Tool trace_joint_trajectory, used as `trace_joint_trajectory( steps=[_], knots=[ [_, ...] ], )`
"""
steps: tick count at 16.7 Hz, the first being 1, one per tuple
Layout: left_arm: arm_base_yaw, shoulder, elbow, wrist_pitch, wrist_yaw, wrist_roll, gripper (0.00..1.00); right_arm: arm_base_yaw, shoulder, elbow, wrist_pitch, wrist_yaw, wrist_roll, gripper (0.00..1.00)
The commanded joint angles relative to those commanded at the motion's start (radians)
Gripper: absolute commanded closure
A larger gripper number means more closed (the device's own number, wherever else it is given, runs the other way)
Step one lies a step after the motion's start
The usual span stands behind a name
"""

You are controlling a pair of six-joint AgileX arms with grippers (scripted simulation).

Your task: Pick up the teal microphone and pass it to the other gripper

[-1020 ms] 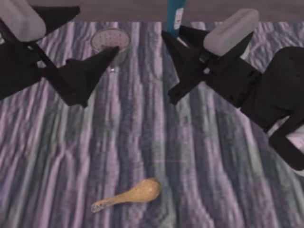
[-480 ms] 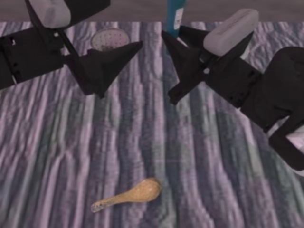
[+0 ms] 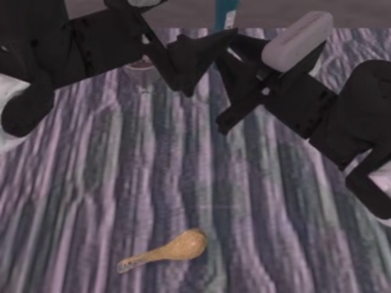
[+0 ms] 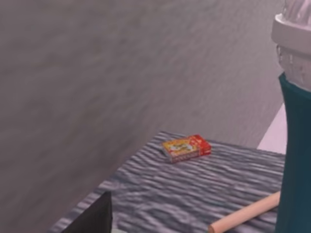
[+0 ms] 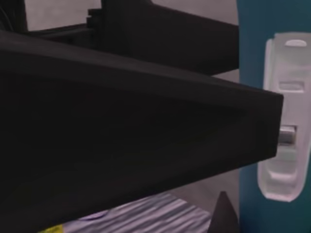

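Note:
The teal microphone point(image 3: 223, 13) stands upright in the air at the top view's far edge, with my right gripper point(image 3: 232, 76) shut on its lower handle. The right wrist view shows the handle point(image 5: 250, 73), its white button strip point(image 5: 286, 116) and one right fingertip point(image 5: 224, 213) beside it. The other gripper, my left one point(image 3: 208, 61), is open, with its pointed fingers just left of the handle. In the left wrist view the microphone point(image 4: 296, 160) fills the edge opposite one left finger point(image 4: 95, 216). A broad black left finger point(image 5: 121, 136) crosses the right wrist view.
A tan speckled spoon point(image 3: 168, 250) lies near the front of the striped table point(image 3: 91, 201). A round pale dish point(image 3: 142, 68) shows faintly under my left arm. The left wrist view shows a red-and-yellow box point(image 4: 186, 148) and a pinkish rod point(image 4: 245, 216) on the table.
My left arm has swung right across the table's back, bringing its gripper up against the held microphone and covering the round dish. The right arm and the microphone have stayed still.

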Motion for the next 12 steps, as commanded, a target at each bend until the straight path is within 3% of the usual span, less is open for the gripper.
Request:
trace_joint_trajectory(
  steps=[4,8,12],
  knots=[
    [-0.07,0.099,0.079,0.023,-0.069,-0.003,0.0,0.0,0.0,0.0,0.0,0.0,0.0,1.0],
    [-0.072,0.101,0.081,0.023,-0.07,-0.003,0.0,0.0,0.0,0.0,0.0,0.0,0.0,1.0],
    [-0.072,0.101,0.081,0.023,-0.07,-0.003,0.3,0.0,0.0,0.0,0.0,0.0,0.0,1.0]
  ],
)
